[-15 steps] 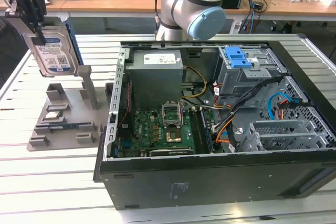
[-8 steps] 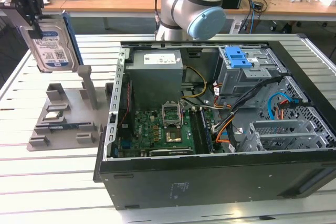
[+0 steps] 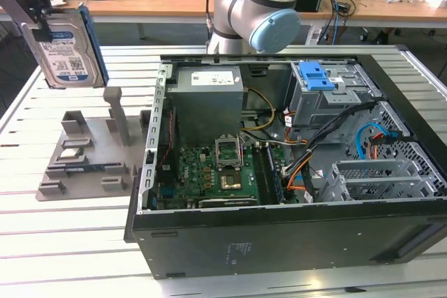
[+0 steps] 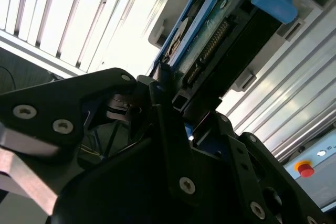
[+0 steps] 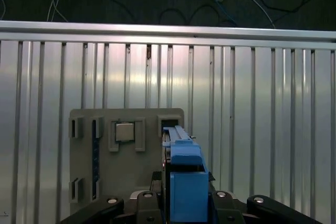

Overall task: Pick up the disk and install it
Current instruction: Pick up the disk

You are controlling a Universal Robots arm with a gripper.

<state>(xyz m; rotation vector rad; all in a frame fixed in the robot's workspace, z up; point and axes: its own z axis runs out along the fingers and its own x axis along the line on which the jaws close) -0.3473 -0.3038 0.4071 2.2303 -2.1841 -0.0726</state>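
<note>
Hanging upright, the blue-framed silver disk shows its white label.

Exterior view: off the arm and raised, it looks down across the slatted counter and the open computer case toward the arm, from a middle distance that takes in the whole workspace.
First wrist view: from high up, it faces straight down past the blue edge of the disk onto the counter slats and a grey holder.
Second wrist view: from very close, it looks along the pincer at the disk's connector end, with slats behind.
Shared: all three views take in the disk and counter. The exterior and first wrist views both show the grey holder.
</note>
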